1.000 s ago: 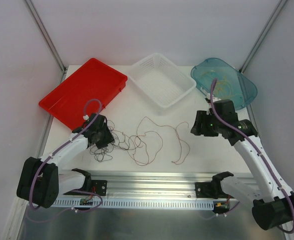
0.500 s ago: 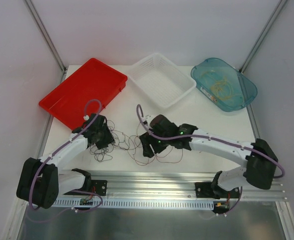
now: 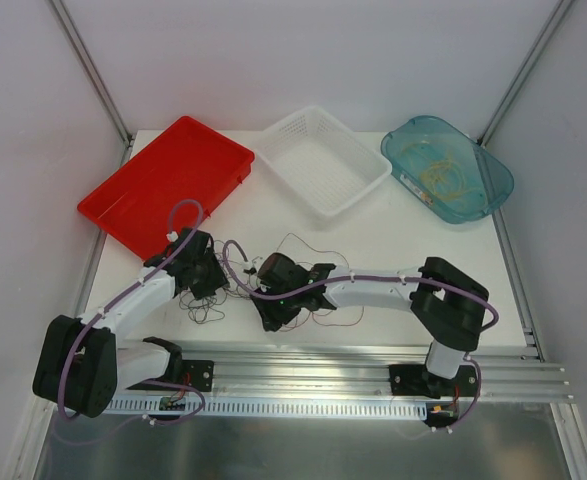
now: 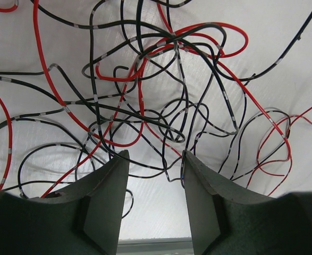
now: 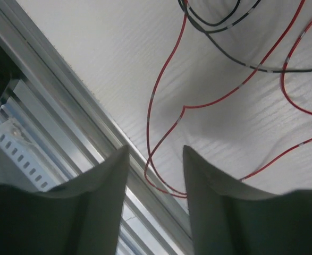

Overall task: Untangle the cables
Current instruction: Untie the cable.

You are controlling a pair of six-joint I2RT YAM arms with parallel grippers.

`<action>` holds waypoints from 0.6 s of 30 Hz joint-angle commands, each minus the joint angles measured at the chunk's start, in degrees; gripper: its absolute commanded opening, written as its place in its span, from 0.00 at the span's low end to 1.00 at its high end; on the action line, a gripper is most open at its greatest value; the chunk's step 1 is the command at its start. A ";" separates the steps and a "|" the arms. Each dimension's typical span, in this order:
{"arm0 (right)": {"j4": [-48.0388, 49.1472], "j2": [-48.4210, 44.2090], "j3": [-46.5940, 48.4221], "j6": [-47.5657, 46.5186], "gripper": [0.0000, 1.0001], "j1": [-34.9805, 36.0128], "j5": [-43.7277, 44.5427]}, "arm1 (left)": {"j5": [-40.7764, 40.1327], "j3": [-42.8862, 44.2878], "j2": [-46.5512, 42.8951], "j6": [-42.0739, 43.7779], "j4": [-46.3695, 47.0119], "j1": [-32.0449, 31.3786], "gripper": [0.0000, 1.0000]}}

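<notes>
While the cables [image 3: 231, 283] lie knotted at lower centre of the top view, left fingers [image 4: 105, 202] and right fingers [image 5: 92, 212] hover apart (nothing clamped); the step looks like choosing a strand, so next pinch one red loop.

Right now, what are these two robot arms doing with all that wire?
They are untangling a heap of thin red and black cables on the white table. The left gripper sits open over the thickest part. The right gripper, also open, hovers over a loose red loop by the near edge.
</notes>
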 commanded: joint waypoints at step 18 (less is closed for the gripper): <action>-28.93 -40.41 4.68 -16.55 0.01 -6.96 13.54 | -7.81 5.21 11.14 0.09 -0.72 0.99 0.45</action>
